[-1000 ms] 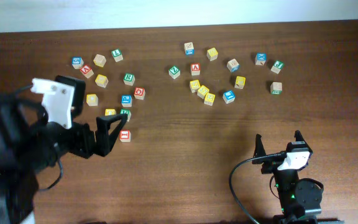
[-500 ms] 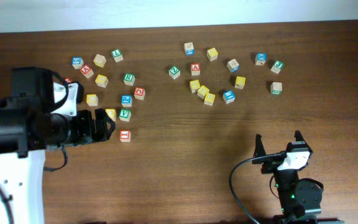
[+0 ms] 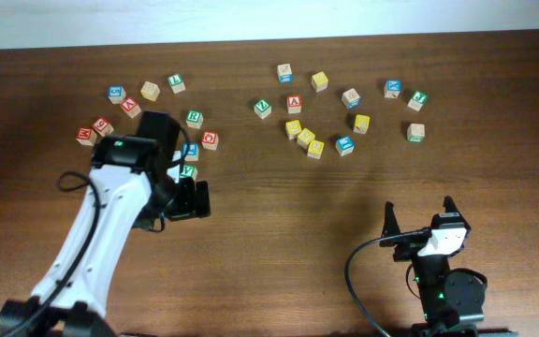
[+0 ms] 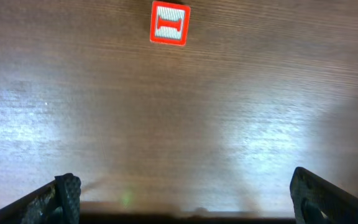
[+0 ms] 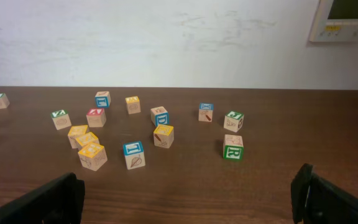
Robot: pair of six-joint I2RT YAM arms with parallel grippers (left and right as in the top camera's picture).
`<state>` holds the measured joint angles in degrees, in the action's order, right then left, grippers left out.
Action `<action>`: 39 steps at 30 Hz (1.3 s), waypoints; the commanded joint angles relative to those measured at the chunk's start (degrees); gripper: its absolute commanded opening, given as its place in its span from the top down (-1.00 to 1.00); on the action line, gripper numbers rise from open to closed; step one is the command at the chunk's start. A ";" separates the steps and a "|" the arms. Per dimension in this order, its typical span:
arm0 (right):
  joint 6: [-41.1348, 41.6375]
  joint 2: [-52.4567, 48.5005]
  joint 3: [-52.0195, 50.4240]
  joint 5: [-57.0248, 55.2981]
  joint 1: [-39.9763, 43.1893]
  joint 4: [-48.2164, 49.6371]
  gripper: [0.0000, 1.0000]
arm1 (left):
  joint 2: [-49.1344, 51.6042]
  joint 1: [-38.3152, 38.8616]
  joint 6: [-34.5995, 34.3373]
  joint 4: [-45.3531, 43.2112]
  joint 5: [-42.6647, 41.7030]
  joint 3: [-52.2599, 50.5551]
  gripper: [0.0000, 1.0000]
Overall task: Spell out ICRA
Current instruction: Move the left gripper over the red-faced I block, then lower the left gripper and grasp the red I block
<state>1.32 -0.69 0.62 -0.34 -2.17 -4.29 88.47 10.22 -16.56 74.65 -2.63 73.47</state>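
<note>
- Block I (image 4: 170, 23), red, lies on the worktop (image 4: 241, 106) ahead of the left tool (image 4: 185, 186), untouched.
- That left tool gapes wide, empty.
- Near the front edge, the right tool (image 5: 185, 193) gapes equally wide, empty.

The desk (image 3: 279, 187) is dark brown wood with a fine grain, and a pale wall runs behind its far edge. Small wooden letter blocks lie on it in two loose groups along that far edge. The left group (image 3: 151, 91) is toward the far left corner and the right group (image 3: 350, 97) is toward the far right corner. In the right group a red A block (image 3: 294, 103) sits just beyond three yellow blocks (image 3: 305, 137) in a close diagonal row. A red I block (image 4: 170, 23) lies face up on bare wood, touching nothing.
</note>
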 commanded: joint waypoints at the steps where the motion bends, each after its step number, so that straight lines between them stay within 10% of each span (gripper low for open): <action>1: -0.04 0.33 -0.31 -0.28 0.42 -0.39 -0.97 | 2.60 0.48 -1.66 -3.28 4.13 -0.28 -0.98; 27: -0.04 0.33 -0.31 -0.28 0.42 -0.39 -0.97 | 2.73 0.50 -1.88 -17.09 5.05 -9.88 -1.00; 39: -0.04 0.33 -0.31 -0.28 0.44 -0.39 -0.97 | 5.40 1.42 -5.29 -30.80 5.66 -16.13 -0.67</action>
<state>1.32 -0.69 0.62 -0.34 -2.17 -4.29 91.53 11.42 -21.06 45.08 3.20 57.63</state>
